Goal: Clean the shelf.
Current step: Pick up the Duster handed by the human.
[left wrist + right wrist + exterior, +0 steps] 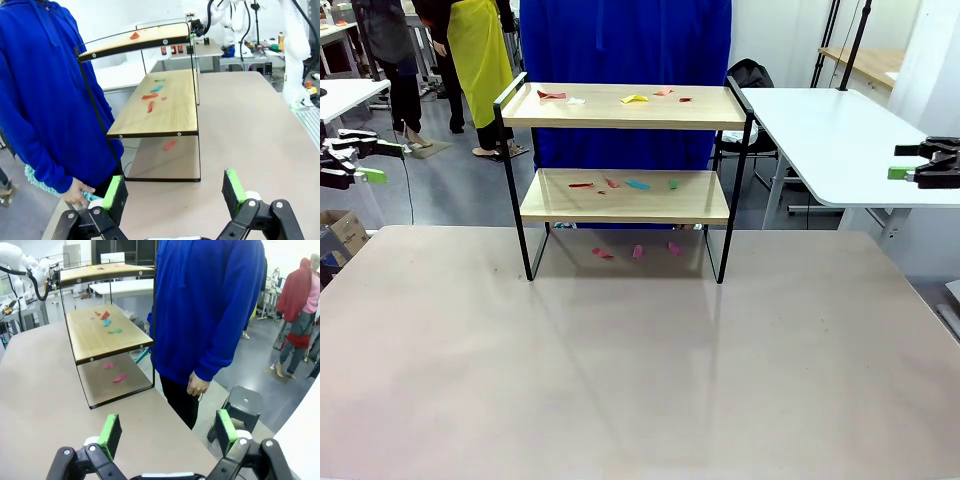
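Left gripper (382, 160) off the worktop's (620, 380) left edge in the front view, jaws spread wide, nothing between them; right gripper (905, 161) off the right edge, likewise spread and empty. Shelf (620, 118) upright at the worktop's far side, between the two and well apart from each. Coloured paper scraps (634, 99) strewn on the upper board, more on the lower board, pink ones on the worktop beneath. Person (620, 40) in a blue hoodie just behind.

Left wrist view: green pads wide apart, nothing gripped; shelf ahead, seen from its end; hand (77, 192) hanging by the worktop's edge.

Right wrist view: pads wide apart, empty; shelf farther off at upper left, person beside its end, black stool (242, 402) on the floor.
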Robot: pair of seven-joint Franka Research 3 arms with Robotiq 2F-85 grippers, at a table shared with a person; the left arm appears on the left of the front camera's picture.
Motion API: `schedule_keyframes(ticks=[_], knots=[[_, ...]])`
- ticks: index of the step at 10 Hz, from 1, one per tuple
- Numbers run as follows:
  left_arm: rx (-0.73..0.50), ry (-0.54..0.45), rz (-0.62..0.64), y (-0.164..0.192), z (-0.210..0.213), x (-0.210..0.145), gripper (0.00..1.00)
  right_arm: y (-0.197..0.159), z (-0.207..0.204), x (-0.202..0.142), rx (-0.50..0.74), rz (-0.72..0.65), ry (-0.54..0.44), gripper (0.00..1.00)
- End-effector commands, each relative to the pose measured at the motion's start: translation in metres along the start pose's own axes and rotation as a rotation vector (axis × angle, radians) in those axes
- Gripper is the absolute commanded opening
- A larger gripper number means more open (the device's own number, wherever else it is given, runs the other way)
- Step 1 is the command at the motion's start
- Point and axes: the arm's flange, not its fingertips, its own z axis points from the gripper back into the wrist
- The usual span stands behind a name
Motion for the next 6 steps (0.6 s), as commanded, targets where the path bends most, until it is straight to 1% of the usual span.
schedule_keyframes(ticks=[1,4,5,6], knots=[[0.004,-0.064,-0.017,0.0087,0.0089,-0.0047,1.00,-0.0091,-0.0001,-0.0003,0.001,0.027,-0.052,1.00],[0.001,-0.074,0.008,0.0144,0.0148,-0.0108,1.00,-0.0144,0.0011,-0.0007,-0.007,0.024,-0.052,1.00],[0.026,-0.087,0.018,0.0143,0.0159,-0.0107,1.00,-0.0167,0.0012,-0.0014,0.004,0.008,-0.038,1.00],[0.033,-0.101,0.042,0.0132,0.0144,-0.0086,1.00,-0.0083,0.0024,-0.0017,0.004,0.001,-0.014,1.00]])
